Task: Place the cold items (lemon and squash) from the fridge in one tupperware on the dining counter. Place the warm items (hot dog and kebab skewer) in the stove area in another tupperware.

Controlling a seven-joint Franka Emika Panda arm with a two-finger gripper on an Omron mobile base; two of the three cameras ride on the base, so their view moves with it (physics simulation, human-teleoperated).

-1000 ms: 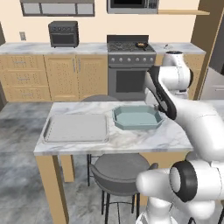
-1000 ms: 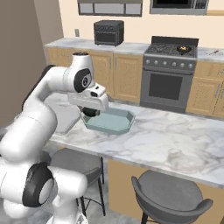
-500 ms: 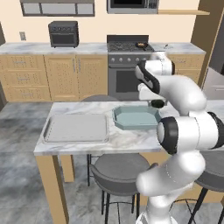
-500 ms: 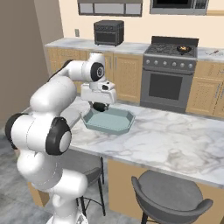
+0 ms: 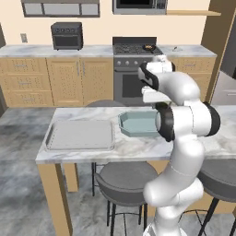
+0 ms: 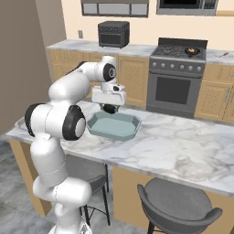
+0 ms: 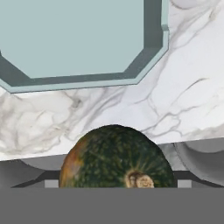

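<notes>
Pincer (image 6: 109, 109) spread wide around the dark green squash (image 7: 117, 158), probably gripping it, squash plain in hand view, hidden from the left base, pale blue tupperware (image 6: 114, 126) just below and ahead, grey tray (image 5: 80, 135) further off along the marble counter (image 6: 183, 148).

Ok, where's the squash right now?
In the hand view, the squash sits in the gripper, above the counter's far edge, just short of the tupperware.
</notes>
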